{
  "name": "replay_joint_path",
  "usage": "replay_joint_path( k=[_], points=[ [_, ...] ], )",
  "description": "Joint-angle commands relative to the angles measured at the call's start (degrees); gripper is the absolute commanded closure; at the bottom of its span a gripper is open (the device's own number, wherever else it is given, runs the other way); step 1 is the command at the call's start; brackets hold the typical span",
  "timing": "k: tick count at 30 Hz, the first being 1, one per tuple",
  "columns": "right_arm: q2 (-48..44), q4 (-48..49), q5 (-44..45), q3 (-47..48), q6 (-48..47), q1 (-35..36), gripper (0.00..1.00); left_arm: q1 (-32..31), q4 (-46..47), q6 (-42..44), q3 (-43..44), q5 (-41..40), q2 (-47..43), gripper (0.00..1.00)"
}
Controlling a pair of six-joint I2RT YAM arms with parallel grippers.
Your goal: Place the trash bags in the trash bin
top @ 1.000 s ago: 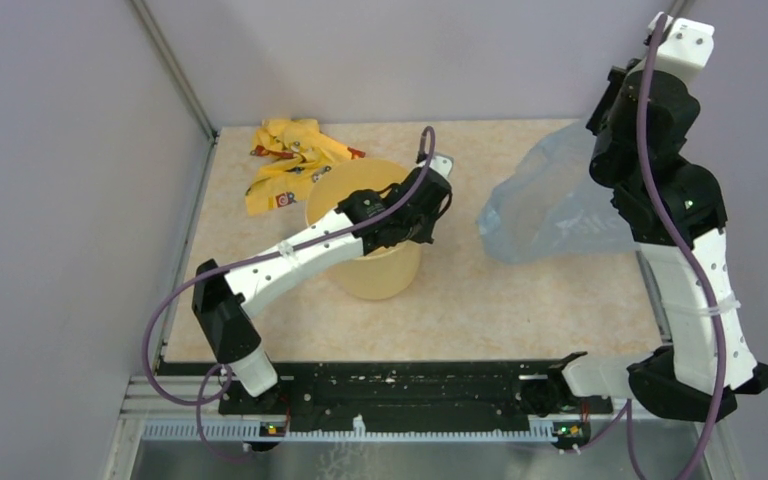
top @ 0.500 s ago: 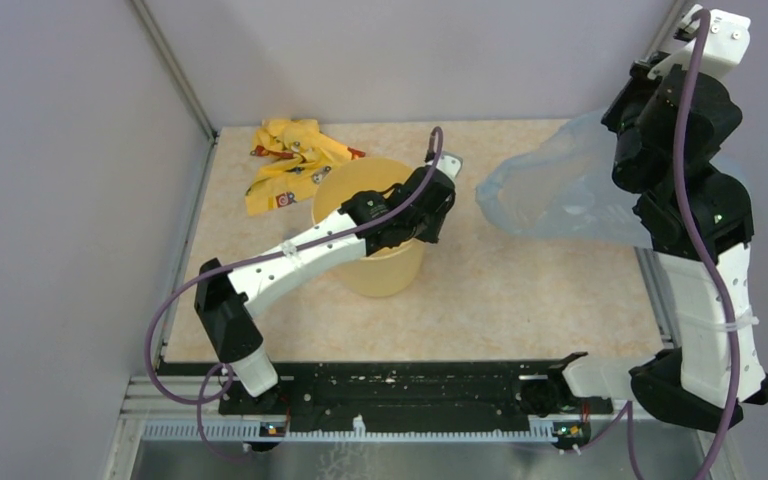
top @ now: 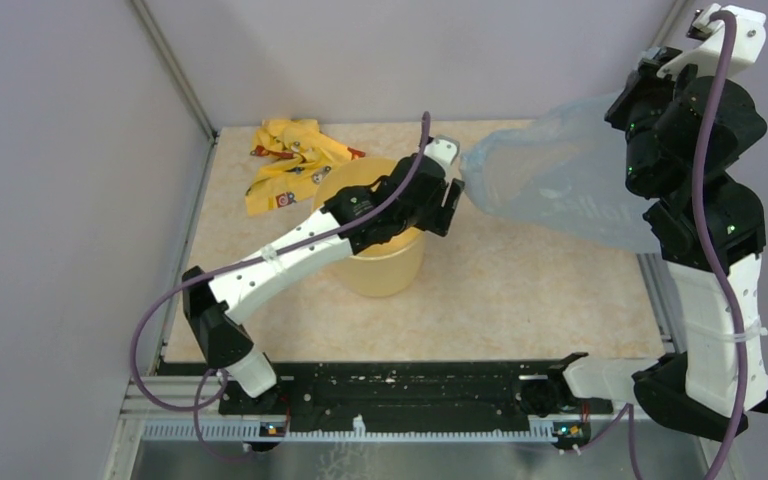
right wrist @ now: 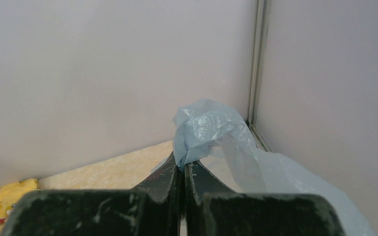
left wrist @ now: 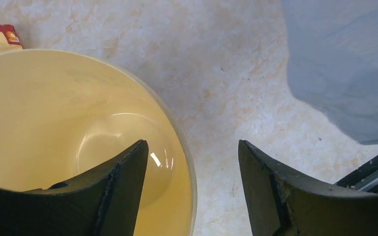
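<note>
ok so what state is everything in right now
thin translucent pale blue-grey plastic bag: held up, outside bin
round pale yellow plastic bin: upright, empty
yellow cloth: crumpled, lying beyond bin
left gripper: open, empty, over bin rim
right gripper: shut on bag

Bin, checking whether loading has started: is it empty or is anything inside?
Empty: the left wrist view shows the bin's bare yellow inside, and the bag hangs outside it, pinched by the right fingers.
</note>
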Motion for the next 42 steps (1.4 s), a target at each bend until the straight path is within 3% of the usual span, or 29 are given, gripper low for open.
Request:
replay_joint_path(
  k=[1, 7, 16, 25, 30, 34, 37, 42],
  points=[
    [-0.83, 3.54, -1.77, 2.04, -1.72, -0.34, 1.00, -0.15, 4.71, 0.68, 2.48, -0.15, -6.37, 0.26],
    [-2.08, 6.05, -5.33, 2.06, -2.36, -0.33, 1.00, -0.06, 9.56, 0.91, -6.09, -1.69, -16.45, 0.20],
    [-2.60, 11.27, -17.76, 3.70, -2.06, -0.35, 1.00, -0.06, 20.68, 1.49, -12.01, 12.21, -28.42, 0.03],
    [-2.31, 14.89, -27.27, 5.11, 0.13, -0.33, 1.00, -0.06, 23.18, 2.24, -5.09, 14.74, -23.48, 0.02],
    [-1.34, 15.68, -30.74, 7.15, 1.82, -0.33, 1.00, -0.06, 21.97, 3.81, 0.42, 9.84, -18.44, 0.01],
    [-0.52, 16.64, -33.26, 7.94, 2.28, -0.34, 1.00, -0.06, 25.55, 3.56, 1.82, 12.62, -17.91, 0.05],
    [0.64, 15.97, -32.75, 9.30, 1.74, -0.33, 1.00, -0.06, 24.15, 3.05, 4.41, 15.07, -17.72, 0.02],
    [0.74, 16.60, -32.15, 8.43, 1.16, -0.35, 1.00, -0.06, 25.39, 1.50, 0.45, 16.26, -21.45, 0.01]
  ],
)
